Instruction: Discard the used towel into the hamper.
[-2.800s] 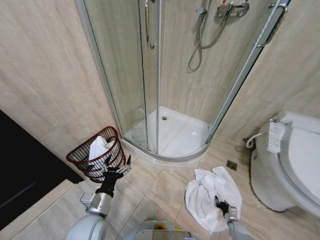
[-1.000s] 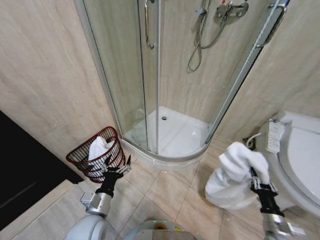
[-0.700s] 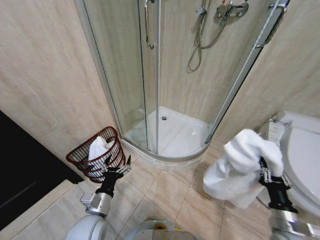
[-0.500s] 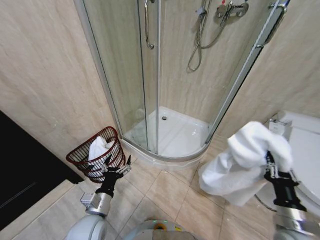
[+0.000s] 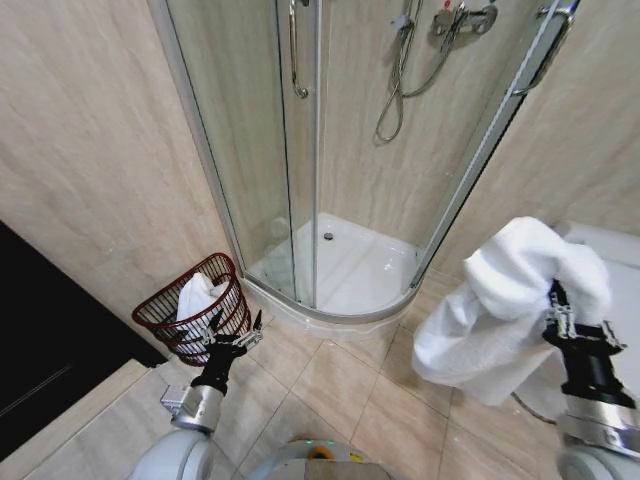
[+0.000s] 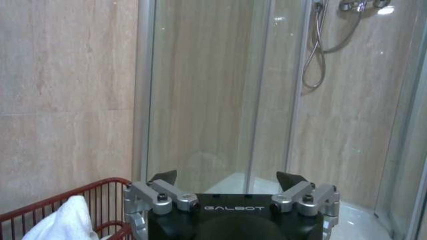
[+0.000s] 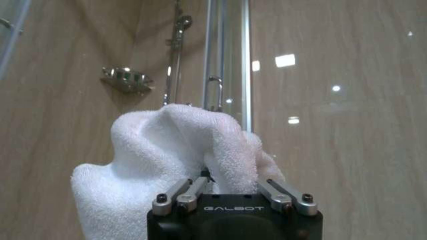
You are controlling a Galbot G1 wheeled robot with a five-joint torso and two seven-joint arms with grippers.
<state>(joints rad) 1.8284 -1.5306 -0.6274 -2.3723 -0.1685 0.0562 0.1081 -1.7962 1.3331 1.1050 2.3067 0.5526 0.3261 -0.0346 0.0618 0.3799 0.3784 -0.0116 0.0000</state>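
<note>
A white towel [image 5: 497, 312] hangs bunched in the air at the right, high above the tiled floor, with my right gripper [image 5: 555, 298] shut on it. In the right wrist view the towel [image 7: 167, 150] bulges over the right gripper [image 7: 225, 186] and hides its fingertips. The hamper [image 5: 158, 306], a dark red wire basket, stands on the floor at the left against the wall, with another white towel [image 5: 197, 296] inside it. My left gripper [image 5: 237, 322] is open just right of the hamper. In the left wrist view the left gripper [image 6: 227, 177] points at the shower glass, beside the hamper [image 6: 70, 197].
A curved glass shower enclosure [image 5: 300, 150] with a white tray [image 5: 350, 270] fills the middle back. A toilet [image 5: 620, 250] sits at the right, mostly behind the towel. A dark opening [image 5: 40, 340] lies at the left. Bare floor tiles [image 5: 330, 380] run between hamper and towel.
My right gripper has lifted the towel off the floor and carried it up and to the right. The left arm and the hamper have not moved.
</note>
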